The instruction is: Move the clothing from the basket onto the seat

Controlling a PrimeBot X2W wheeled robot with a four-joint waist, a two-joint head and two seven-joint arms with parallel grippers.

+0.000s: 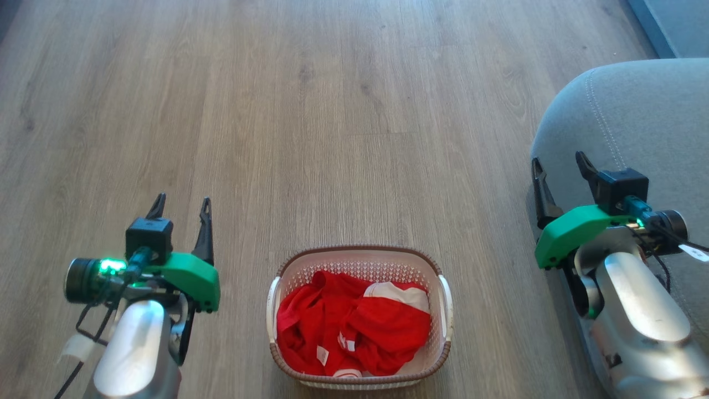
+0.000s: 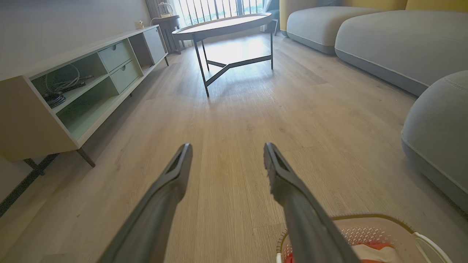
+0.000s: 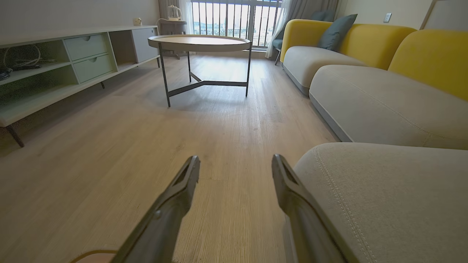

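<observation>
Grey upholstered fabric seat (image 1: 637, 105) just outboard of the empty, wide-open right hand (image 1: 558, 160); cream perforated plastic basket (image 1: 359, 249) between it and the equally open left hand (image 1: 183, 202), behind both fingertips, about equidistant, holding the red-and-white fabric clothing (image 1: 382, 327), heap lying hand-to-hand; small white labels (image 1: 323, 354) unreadable.

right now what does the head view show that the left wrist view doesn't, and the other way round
Head view adds: the right gripper, open, by the edge of the grey seat, and the whole pile of red clothing lying in the basket.
Left wrist view adds: a round table, a low cabinet with drawers and cables, and more sofa cushions farther back.
Both share: the open left gripper, the wood floor, the seat's rounded corner, and the basket's rim with a bit of clothing.
</observation>
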